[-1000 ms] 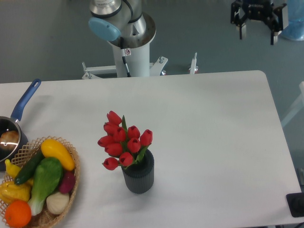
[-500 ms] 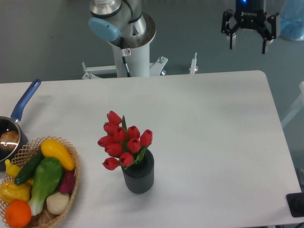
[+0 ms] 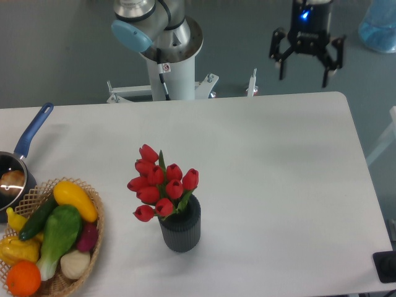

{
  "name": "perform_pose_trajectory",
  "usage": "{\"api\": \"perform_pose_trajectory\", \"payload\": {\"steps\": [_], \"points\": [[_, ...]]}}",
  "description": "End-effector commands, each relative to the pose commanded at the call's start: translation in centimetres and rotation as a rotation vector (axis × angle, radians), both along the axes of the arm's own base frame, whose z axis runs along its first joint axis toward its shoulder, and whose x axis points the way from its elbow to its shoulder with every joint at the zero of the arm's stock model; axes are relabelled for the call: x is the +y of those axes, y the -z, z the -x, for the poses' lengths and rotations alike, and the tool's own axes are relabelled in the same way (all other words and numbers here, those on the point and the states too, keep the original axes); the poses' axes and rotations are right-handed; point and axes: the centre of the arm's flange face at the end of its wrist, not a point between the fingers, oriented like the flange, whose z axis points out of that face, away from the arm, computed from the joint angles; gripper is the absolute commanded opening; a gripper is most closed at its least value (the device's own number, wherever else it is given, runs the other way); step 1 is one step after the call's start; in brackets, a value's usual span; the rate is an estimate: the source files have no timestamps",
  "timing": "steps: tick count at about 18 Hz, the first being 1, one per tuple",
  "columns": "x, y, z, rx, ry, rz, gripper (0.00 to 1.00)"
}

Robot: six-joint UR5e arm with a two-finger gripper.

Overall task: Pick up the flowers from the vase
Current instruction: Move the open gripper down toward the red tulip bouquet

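The flowers (image 3: 159, 183), a bunch of red closed tulip buds with green leaves, stand upright in the vase (image 3: 180, 228), a small dark grey ribbed cylinder at the front middle of the white table. My gripper (image 3: 304, 79) hangs open and empty, fingers pointing down, high above the table's far right edge. It is far from the flowers, up and to their right.
A wicker basket (image 3: 91, 238) of vegetables and fruit sits at the front left corner. A blue-handled saucepan (image 3: 25, 150) is at the left edge. The arm's white base (image 3: 172, 74) stands behind the table's far edge. A dark object (image 3: 387, 266) is at the front right corner.
My gripper has moved left and downward from the upper right corner toward the table's far edge. The flowers and vase have not moved.
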Motion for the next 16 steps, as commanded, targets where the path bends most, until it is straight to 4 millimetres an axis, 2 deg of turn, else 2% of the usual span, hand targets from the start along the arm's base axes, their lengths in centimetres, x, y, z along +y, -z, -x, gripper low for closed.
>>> {"api": "perform_pose_trajectory", "payload": {"steps": [6,12,16], "points": [[1.7,1.8,-0.1,-0.041,0.051,-0.043,1.00],[6.6,1.8,-3.2,-0.086,0.160,-0.135,1.00],[7.5,2.1,-4.0,-0.110,0.176,-0.136,1.00]]}}
